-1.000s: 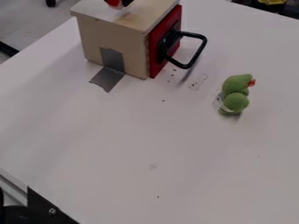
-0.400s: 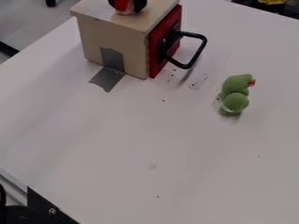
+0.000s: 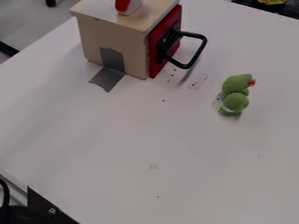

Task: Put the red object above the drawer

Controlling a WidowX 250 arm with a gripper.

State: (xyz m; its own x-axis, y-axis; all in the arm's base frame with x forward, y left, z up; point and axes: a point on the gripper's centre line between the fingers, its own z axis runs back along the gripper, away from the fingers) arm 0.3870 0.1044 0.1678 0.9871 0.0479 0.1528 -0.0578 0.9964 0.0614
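The red object (image 3: pixel 123 5), red with a white part, rests on the top of the wooden drawer box (image 3: pixel 116 40), near the view's top edge, where its upper part is cut off. The box has a red front with a black loop handle facing right. Grey tape runs from the box's side onto the table.
A green plush toy (image 3: pixel 235 95) lies on the white table (image 3: pixel 175 140) to the right of the box. A black part with a screw (image 3: pixel 52 211) is at the bottom left corner. Dark and yellow items are at the top right.
The black gripper fingers that were around the red object on the box have let go and left the view. The red object now stands slightly to the right of where it was.
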